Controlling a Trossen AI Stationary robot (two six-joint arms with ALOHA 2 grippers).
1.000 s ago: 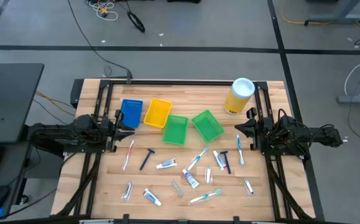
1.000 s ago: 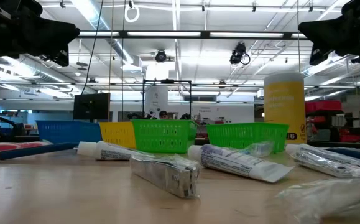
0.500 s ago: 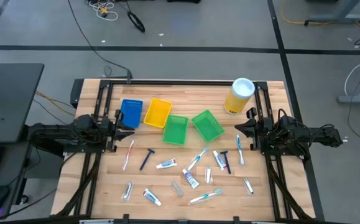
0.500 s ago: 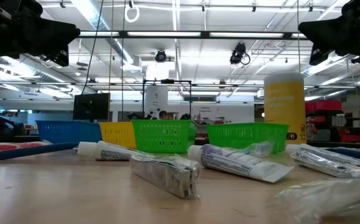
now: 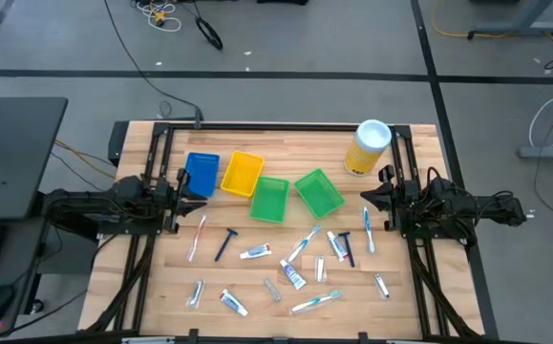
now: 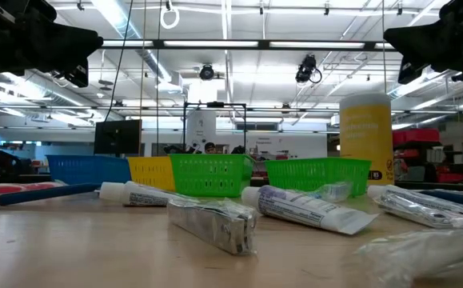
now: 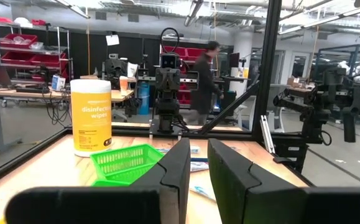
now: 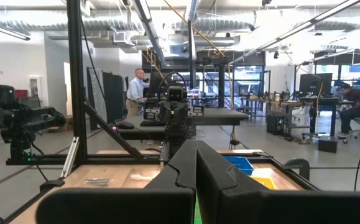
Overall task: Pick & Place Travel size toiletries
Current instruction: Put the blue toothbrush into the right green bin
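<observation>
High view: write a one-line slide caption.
Toiletries scattered below four bins; both arms parked at the table sides.

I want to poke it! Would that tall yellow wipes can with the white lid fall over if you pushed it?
Probably, if pushed up high. The wipes canister stands upright and is tall for its narrow base, so it looks tippy. Once on its round side it would likely roll across the table.

Blue bin [image 5: 201, 173]; yellow bin [image 5: 242, 173]; two green bins [image 5: 269, 200]; yellow canister [image 5: 366, 149], white lid; dark blue razor [image 5: 225, 244].
</observation>
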